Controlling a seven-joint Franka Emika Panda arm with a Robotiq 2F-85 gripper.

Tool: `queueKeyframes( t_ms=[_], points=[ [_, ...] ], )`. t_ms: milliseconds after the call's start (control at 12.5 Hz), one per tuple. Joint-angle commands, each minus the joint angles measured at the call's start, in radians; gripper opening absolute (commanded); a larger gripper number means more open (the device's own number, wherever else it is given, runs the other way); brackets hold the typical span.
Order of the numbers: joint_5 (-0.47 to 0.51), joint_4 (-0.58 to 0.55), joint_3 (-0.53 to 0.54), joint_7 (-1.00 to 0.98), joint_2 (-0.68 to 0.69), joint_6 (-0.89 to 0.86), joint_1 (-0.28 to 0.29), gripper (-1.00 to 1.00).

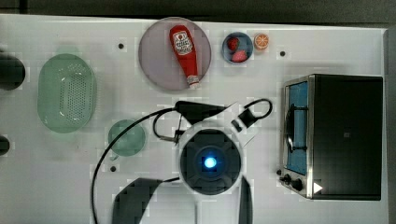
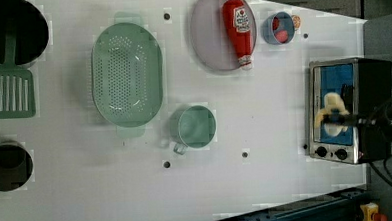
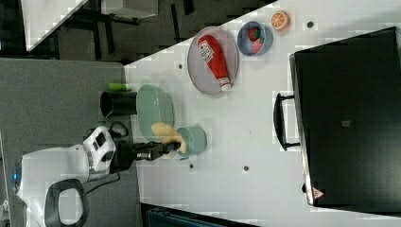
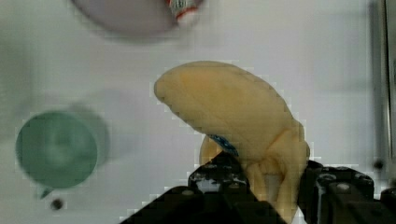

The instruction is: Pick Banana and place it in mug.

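The banana (image 4: 238,126) is held clamped in the jaws of the gripper (image 4: 261,186) above the surface (image 4: 303,56), its long axis pointing outward from them, with the mug (image 4: 56,149) well off to one side.

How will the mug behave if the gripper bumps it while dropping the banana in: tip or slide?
Probably slides rather than tips: the mug stands upright and looks squat, about as wide as tall. Likely light, so a nudge from the banana held in the gripper could shift it. Its small side handle may make it pivot.
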Motion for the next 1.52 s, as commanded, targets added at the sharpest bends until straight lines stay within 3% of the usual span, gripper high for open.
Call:
queueKeyframes(
  t_ms=[80,480,800,1200,1520],
  points=[
    [0.154,0.000,0.113,0.236,0.046,-0.026,0.054,-0.37],
    [0.186,0.002,0.299,0.608,0.086,0.040,0.071,-0.37],
    [0.182,0.002,0.394,0.765,0.189,0.191,0.071,-0.37],
    [0.014,0.002,0.425,0.914,0.332,0.294,0.071,-0.37],
    [0.012,-0.003,0.417,0.926,0.413,0.383,0.070,-0.33]
  ],
)
